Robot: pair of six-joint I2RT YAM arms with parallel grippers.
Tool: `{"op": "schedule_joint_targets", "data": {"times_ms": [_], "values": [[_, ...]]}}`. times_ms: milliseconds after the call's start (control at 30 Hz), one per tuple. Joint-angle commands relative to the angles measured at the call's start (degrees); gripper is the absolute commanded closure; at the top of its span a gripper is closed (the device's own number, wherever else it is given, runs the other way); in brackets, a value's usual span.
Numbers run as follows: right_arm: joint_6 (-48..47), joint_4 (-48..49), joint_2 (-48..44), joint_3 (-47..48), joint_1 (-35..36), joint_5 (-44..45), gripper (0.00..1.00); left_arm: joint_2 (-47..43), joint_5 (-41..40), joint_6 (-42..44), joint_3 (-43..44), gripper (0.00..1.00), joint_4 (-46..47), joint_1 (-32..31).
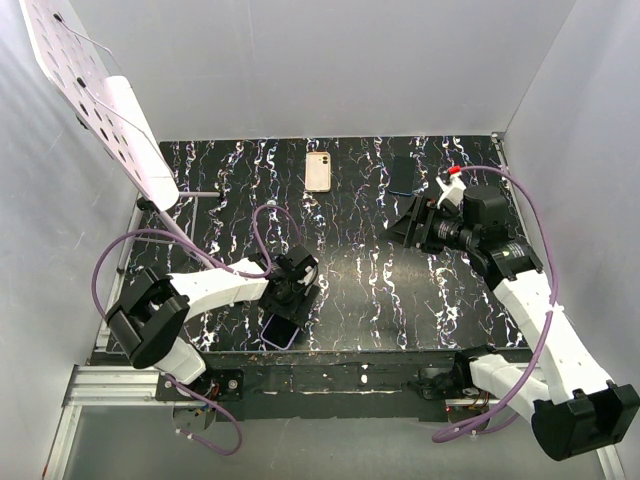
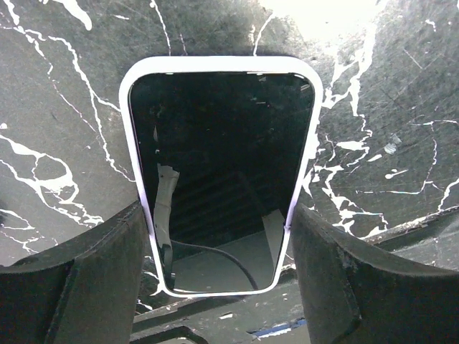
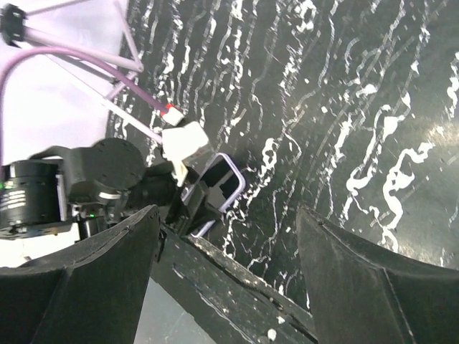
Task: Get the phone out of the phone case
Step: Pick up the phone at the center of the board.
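Left end effector point(image 2: 219, 236) looks clamped across phone case point(image 2: 128, 136), fingers against both long edges. Phone point(image 2: 222, 150) still seated, screen up, at the tabletop's point(image 1: 370, 285) 6 o'clock edge, long axis 12-to-6. Right end effector point(image 1: 418, 224) spread, empty, well apart at 2 o'clock.

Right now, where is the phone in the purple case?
Top view: the purple-cased phone lies left of centre at the near edge of the table, held by the left gripper.
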Motion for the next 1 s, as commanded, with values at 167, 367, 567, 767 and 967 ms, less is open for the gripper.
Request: {"op": "schedule_joint_targets", "data": {"times_ms": [167,367,567,767,967], "values": [[-2.6,-2.8,-0.4,-6.7,-0.8,-1.7,0.17,-6.8,3.8,8.6,4.4,0.89,7.9,-0.3],[0.4,3.2,3.6,-15.8,-1.4,-15.3,0.17,-12.4,8.2,17.9,6.4,1.0,14.6,-0.5],[5.9,13.0,4.9,-18.6,-1.1,-26.7,0.23,-13.2,16.2,28.6,9.6,1.0,14.4,-1.0],[6.7,13.6,2.9,-18.0,-0.3,-27.3,0.23,-13.1,16.1,34.8,11.0,1.0,12.9,-2.0],[10.2,17.6,8.3,-17.0,3.6,-25.6,0.28,-13.8,10.9,41.4,10.7,1.0,12.9,-7.1]]}}
